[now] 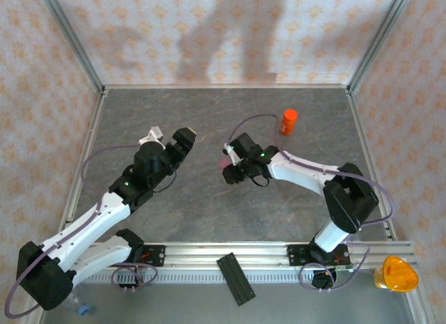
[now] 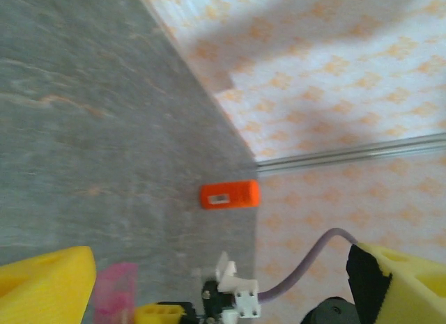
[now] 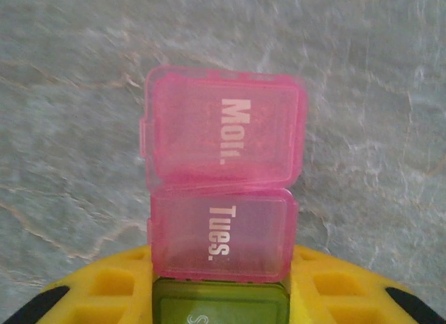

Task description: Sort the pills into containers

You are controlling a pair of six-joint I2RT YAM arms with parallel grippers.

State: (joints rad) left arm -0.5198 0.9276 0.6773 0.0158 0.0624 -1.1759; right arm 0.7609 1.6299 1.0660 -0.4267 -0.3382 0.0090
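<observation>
Right gripper (image 3: pixel 221 303) is clamping the containers (image 3: pixel 223 198) at the green end, near the table (image 1: pixel 209 212) centre. Likely light, rigid, slick plastic: grip side walls, not lids. Left gripper (image 1: pixel 182 140) is still opening.

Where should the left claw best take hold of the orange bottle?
Probably the orange bottle by its round body, below the red cap, coming in level from its near side: it stands upright on the table, apart from other things.
</observation>
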